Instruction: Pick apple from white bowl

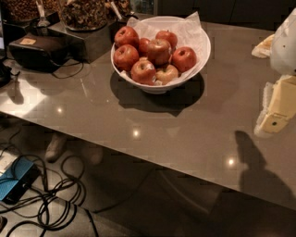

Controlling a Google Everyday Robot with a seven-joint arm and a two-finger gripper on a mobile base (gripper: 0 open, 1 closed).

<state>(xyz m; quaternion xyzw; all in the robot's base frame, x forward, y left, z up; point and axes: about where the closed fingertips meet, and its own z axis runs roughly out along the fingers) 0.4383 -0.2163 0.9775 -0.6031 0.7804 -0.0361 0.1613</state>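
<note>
The white bowl (199, 58) stands on the grey table at the back centre, lined with crinkled white paper. It holds several glossy dark-red apples, among them a large one at the front (143, 71) and one at the right (184, 59). A smaller pale yellow-tan apple (166, 73) lies at the front right of the pile. My gripper (277, 111), white and pale yellow, hangs at the right edge of the view. It is above the table, well to the right of the bowl, and touches nothing.
A black headset-like device (37, 51) with a cord lies at the table's left. Glass containers of snacks (83, 14) stand on a dark grey box to the left of the bowl. A pale finger of my gripper hangs at the back right. Cables (51, 203) and a blue device (14, 181) lie on the floor.
</note>
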